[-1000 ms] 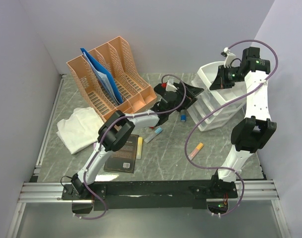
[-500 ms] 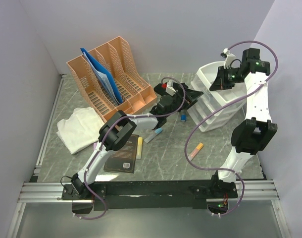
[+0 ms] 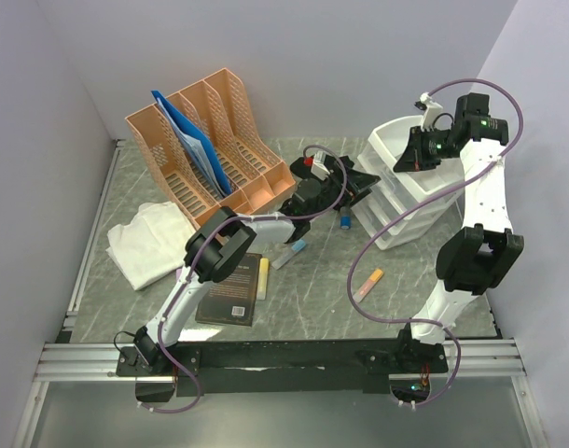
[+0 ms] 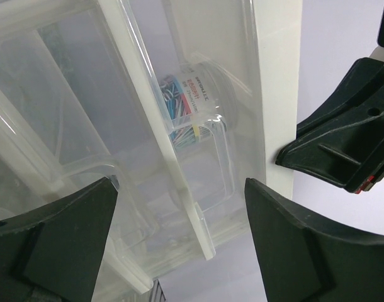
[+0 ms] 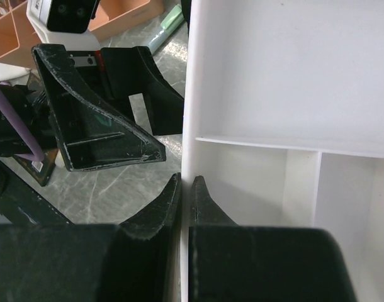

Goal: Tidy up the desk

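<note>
The desk [image 3: 312, 289] is grey-green marble. A clear plastic drawer unit [image 3: 406, 201] with a white top tray stands at its right. My left gripper [image 3: 359, 182] is right at the unit's front. In the left wrist view it [image 4: 179, 189] stands open, its jaws on either side of a drawer's front lip [image 4: 201, 229] without touching. Coloured paper clips [image 4: 182, 104] show inside that drawer. My right gripper [image 5: 186, 179] is shut on the left wall of the white top tray [image 5: 189, 94], one finger inside and one outside.
An orange file rack [image 3: 210, 140] with a blue folder [image 3: 187, 140] stands at the back left. A white cloth [image 3: 149, 243], a black book [image 3: 233, 289], a yellow marker [image 3: 263, 278], a light blue marker [image 3: 289, 254], an orange marker [image 3: 368, 283] and a small blue item [image 3: 344, 221] lie about.
My left gripper has barely moved at the drawer unit, and its jaws have narrowed a little. The right gripper has kept its pinch on the tray wall.
</note>
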`<control>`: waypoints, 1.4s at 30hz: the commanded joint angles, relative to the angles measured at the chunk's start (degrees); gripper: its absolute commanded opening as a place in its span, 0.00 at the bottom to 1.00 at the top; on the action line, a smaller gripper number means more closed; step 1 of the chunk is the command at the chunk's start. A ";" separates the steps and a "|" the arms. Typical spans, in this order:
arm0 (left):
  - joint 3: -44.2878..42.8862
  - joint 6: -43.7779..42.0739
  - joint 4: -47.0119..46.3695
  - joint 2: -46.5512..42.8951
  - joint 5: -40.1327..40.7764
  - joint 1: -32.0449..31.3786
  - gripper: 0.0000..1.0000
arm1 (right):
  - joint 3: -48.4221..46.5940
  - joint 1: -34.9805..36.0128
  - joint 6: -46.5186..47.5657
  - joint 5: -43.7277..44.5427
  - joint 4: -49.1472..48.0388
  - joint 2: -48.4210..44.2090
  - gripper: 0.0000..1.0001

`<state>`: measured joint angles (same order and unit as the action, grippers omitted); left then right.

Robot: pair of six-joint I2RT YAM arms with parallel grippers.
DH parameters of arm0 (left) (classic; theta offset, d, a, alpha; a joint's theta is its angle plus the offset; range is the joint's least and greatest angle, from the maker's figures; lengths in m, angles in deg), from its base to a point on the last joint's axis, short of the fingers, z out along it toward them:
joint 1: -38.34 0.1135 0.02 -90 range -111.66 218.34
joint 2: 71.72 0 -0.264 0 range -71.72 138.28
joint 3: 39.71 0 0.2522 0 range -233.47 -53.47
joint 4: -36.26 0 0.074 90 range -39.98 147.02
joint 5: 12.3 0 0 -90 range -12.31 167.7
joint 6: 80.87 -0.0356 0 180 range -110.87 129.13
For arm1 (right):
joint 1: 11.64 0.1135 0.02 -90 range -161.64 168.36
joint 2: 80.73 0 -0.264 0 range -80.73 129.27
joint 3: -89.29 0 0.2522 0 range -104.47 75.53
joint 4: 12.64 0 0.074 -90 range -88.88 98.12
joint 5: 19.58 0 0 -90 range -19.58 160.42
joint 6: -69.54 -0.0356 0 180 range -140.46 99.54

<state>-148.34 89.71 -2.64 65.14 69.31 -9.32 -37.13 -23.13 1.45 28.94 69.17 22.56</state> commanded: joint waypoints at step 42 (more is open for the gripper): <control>5.92 3.27 -21.87 -10.03 -7.61 4.50 0.13 | 9.48 -1.70 1.82 15.54 -14.88 0.51 0.00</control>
<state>-143.07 91.59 -8.63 65.01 62.45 -5.38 -30.73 -23.15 -1.61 31.85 57.20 19.37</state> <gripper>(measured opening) 0.150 0.066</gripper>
